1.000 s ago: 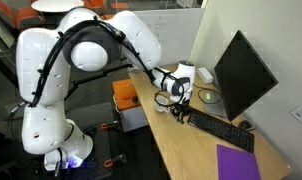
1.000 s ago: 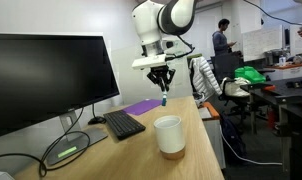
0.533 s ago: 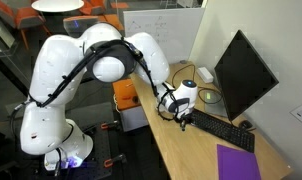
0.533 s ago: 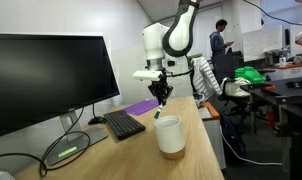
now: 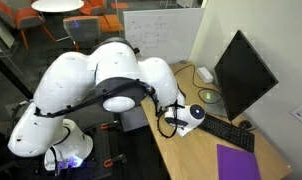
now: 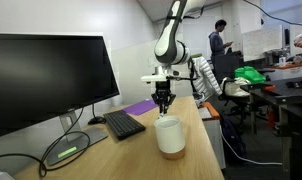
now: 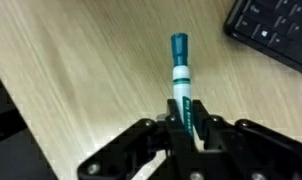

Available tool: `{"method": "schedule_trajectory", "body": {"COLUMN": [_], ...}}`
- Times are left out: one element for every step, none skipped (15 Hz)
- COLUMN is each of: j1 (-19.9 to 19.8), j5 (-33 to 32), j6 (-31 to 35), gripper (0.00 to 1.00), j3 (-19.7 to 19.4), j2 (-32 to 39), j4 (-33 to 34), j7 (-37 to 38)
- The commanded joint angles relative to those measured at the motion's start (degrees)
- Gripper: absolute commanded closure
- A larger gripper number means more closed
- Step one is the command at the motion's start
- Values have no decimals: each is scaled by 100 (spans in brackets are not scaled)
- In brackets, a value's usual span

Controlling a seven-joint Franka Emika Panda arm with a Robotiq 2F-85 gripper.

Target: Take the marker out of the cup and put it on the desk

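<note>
Marker (image 7: 181,80) is out of the cup (image 6: 169,135) now. A second ago the gripper (image 7: 188,125) held it up high. Now the arm has come down low, and the marker hangs close over the desk (image 7: 71,70). The jaws are almost closed and pinch one end of it. I think the only job left is to set it down and let go. From left to right sit the monitor (image 6: 46,80), the keyboard (image 6: 123,124), then the cup. The keyboard is near, so aim for bare wood.
</note>
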Motion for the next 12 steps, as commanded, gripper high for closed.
{"method": "schedule_trajectory", "body": {"j1": [42, 64, 77, 88, 96, 121, 137, 157, 162, 201, 277, 391], "j5": [597, 713, 810, 895, 974, 1029, 1083, 1095, 1117, 1100, 1066, 991], "j6": [-498, -621, -739, -864, -959, -1049, -1100, -1169, -1136, -1096, -1029, -985], "gripper": [95, 95, 95, 95, 95, 95, 95, 54, 53, 49, 40, 33], "j3": [-238, -341, -421, -495, -560, -645, -712, -775, -803, -847, -913, -1002], "j2": [37, 39, 77, 87, 121, 166, 199, 237, 258, 279, 275, 243], "j4": [220, 252, 306, 333, 369, 411, 431, 466, 461, 471, 450, 428], "j7": [-758, -872, -989, -1081, -1149, -1183, -1230, -1228, -1265, -1292, -1305, -1266]}}
